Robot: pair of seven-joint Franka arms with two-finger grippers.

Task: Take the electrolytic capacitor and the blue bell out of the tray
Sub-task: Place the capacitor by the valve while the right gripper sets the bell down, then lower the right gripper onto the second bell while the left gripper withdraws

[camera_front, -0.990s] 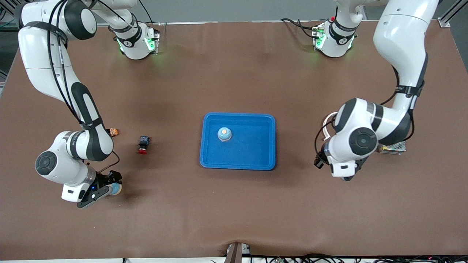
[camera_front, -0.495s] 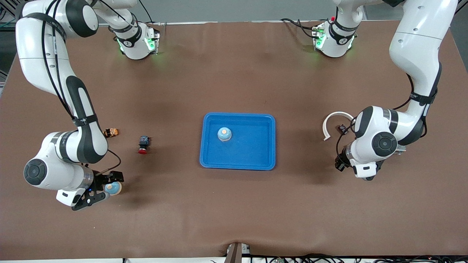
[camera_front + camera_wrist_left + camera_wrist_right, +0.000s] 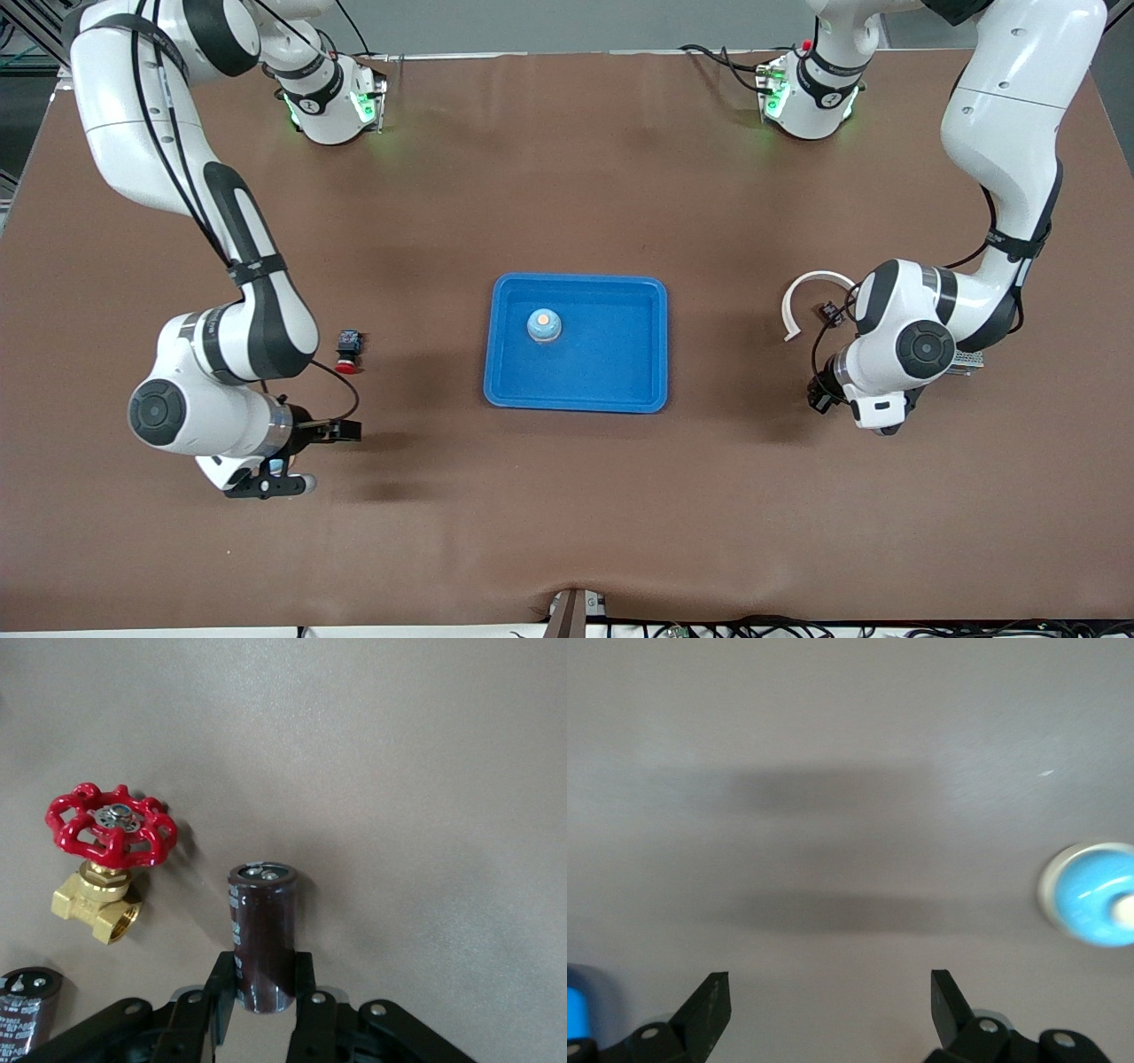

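Observation:
My left gripper is shut on one end of a dark brown capacitor; in the front view the left arm's wrist hides both. One blue bell stands in the blue tray. The right wrist view shows another blue bell on the bare table, off to one side of my right gripper, not between its fingers. That gripper is open and holds nothing, low over the table at the right arm's end.
A red-handled brass valve and another capacitor stand close to my left gripper. A white curved strip and a metal box lie by the left arm. A red-capped black button sits between the right arm and the tray.
The right arm has swung toward the tray, off the bell on the table, and now covers it and a small orange piece. The left arm shifted toward its own end, then held.

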